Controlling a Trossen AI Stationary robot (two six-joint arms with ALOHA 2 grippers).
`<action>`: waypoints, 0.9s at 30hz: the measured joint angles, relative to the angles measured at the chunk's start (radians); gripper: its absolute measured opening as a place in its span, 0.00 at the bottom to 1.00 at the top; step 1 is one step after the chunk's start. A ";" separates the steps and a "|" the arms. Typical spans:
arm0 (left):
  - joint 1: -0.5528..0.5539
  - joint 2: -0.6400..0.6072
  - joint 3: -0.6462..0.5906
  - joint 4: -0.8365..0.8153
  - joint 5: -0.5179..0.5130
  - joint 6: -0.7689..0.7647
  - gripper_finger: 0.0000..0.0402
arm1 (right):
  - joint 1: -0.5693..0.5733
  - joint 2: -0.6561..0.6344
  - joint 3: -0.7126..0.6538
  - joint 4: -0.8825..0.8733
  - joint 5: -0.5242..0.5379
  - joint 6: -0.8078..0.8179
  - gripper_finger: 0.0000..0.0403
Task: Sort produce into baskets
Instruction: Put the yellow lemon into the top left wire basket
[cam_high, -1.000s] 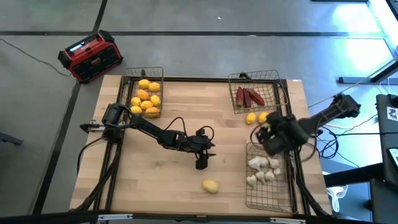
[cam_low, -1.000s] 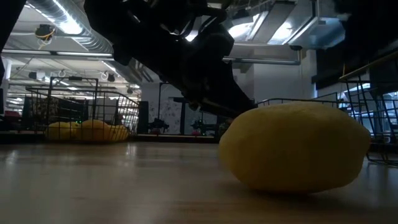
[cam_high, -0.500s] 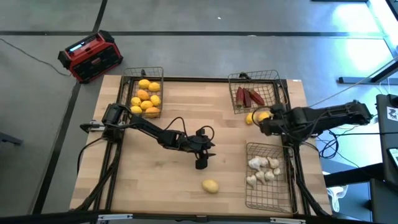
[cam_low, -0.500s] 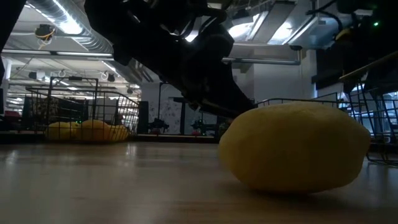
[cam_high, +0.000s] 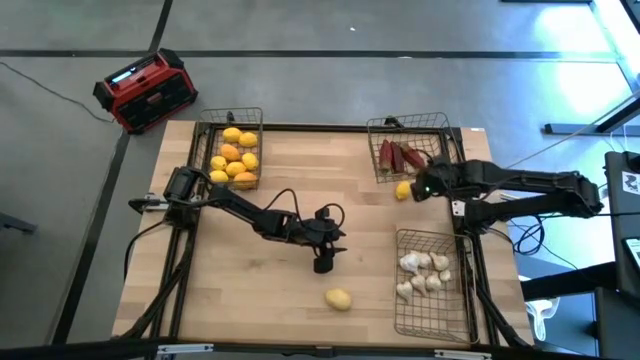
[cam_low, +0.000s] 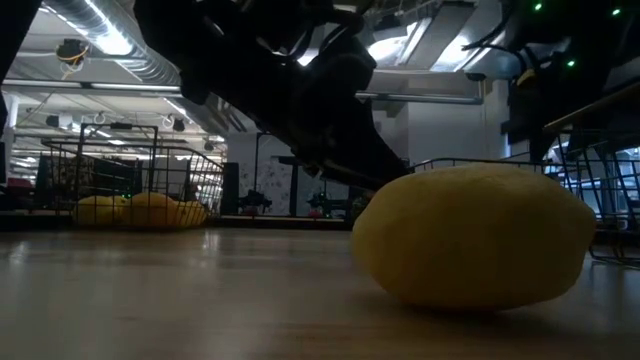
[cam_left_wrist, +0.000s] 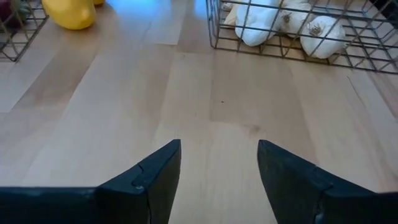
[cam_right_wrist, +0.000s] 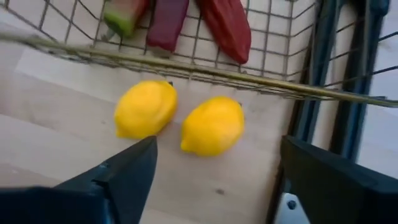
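Two matte black jointed arms with looping cables and wedge-shaped fingers (cam_left_wrist: 155, 180).

**Wooden table and what sits on it**

I see a pale wooden table (cam_high: 300, 190) carrying three wire baskets: one at the far left corner (cam_high: 236, 148), one at the far right corner (cam_high: 412, 148), one along the right edge near the front (cam_high: 432, 282). One yellow potato (cam_high: 339, 298) lies loose near the front edge, and two lemons (cam_right_wrist: 177, 117) lie just beside the far right basket.
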 joint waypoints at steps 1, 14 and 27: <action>0.000 0.000 0.000 0.000 0.000 0.002 0.52 | -0.022 -0.001 -0.006 0.019 -0.011 -0.014 0.85; -0.001 0.000 0.000 -0.022 0.000 -0.002 0.52 | -0.130 0.000 -0.072 0.120 -0.080 -0.072 0.94; -0.001 0.000 0.000 -0.022 0.000 0.002 0.52 | -0.235 0.183 -0.071 0.152 -0.090 -0.103 0.93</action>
